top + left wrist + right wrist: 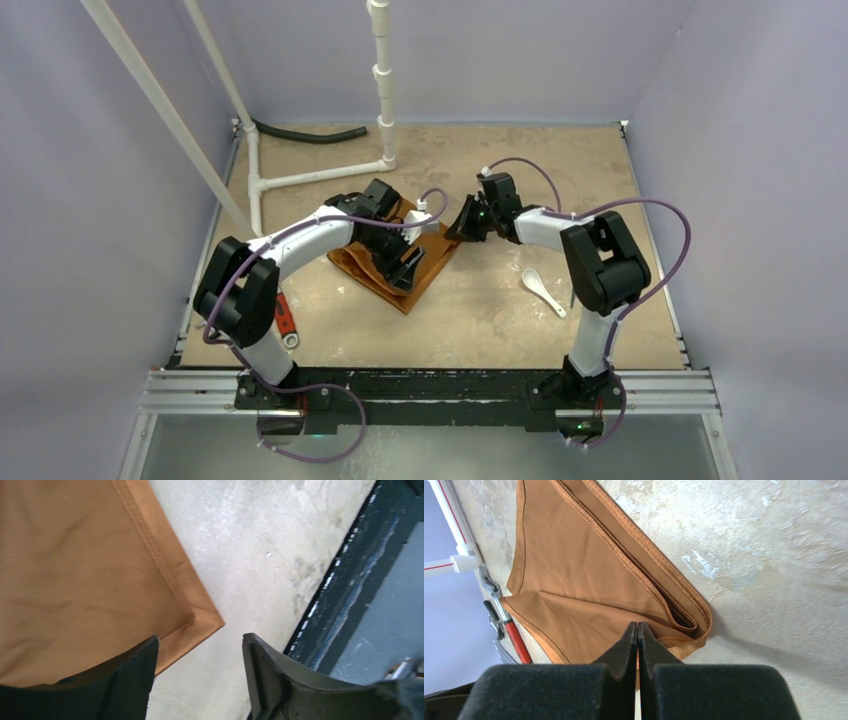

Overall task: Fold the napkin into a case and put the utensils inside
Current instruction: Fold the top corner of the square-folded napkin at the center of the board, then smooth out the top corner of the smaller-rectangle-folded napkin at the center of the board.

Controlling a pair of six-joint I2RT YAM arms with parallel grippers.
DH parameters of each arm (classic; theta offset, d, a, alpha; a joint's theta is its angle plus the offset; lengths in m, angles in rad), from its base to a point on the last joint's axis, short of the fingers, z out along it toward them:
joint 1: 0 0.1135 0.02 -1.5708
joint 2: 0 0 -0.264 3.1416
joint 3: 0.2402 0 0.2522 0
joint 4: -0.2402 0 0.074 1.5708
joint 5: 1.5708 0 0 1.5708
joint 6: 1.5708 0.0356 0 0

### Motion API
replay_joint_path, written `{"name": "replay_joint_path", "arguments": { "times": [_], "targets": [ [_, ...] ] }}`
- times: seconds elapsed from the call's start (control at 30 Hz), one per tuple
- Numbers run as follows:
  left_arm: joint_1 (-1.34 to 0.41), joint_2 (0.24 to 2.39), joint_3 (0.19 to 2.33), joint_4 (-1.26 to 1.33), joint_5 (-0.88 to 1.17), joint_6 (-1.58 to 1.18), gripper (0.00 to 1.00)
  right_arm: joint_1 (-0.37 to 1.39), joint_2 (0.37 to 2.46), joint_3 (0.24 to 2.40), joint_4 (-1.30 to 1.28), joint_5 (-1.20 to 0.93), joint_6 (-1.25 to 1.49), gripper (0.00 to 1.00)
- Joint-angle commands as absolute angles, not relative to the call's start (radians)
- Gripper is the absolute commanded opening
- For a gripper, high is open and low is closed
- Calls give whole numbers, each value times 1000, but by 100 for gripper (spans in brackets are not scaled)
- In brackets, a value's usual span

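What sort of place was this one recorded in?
Probably a lab robot test cell: plain lilac walls box in a mottled tan tabletop, with a white plastic pipe frame standing on it.

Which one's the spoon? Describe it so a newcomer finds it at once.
On the tan table, look on the right arm side. Between that arm's upright link and the folded rust-orange napkin lies the spoon, touching neither. It is small and white with a rounded bowl; the red-handled tool lies far left.
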State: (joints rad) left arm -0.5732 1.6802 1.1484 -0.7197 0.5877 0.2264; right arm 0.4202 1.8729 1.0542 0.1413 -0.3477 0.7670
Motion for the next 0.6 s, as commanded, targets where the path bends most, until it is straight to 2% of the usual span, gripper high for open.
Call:
{"name": "replay_joint_path", "arguments": {
  "times": [0.0,0.1,0.3,0.33,0.4,0.57],
  "targets": [
    [-572,1623,1252,-798,409,333,55,404,1884,1084,121,-356,719,0],
    [-522,1603,1220,-760,272,377,43,392,1891,1071,129,-367,707,0],
    [-336,1653,1205,-761,221,486,42,403,1839,1081,103,-277,644,0],
    [-317,1660,1202,-754,210,497,41,419,1816,1085,95,-260,635,4],
    [-293,1672,1198,-740,197,511,39,465,1778,1099,72,-220,620,9],
    [-276,1684,1173,-720,199,518,35,596,1744,1086,75,-218,656,10]
  ]
}}
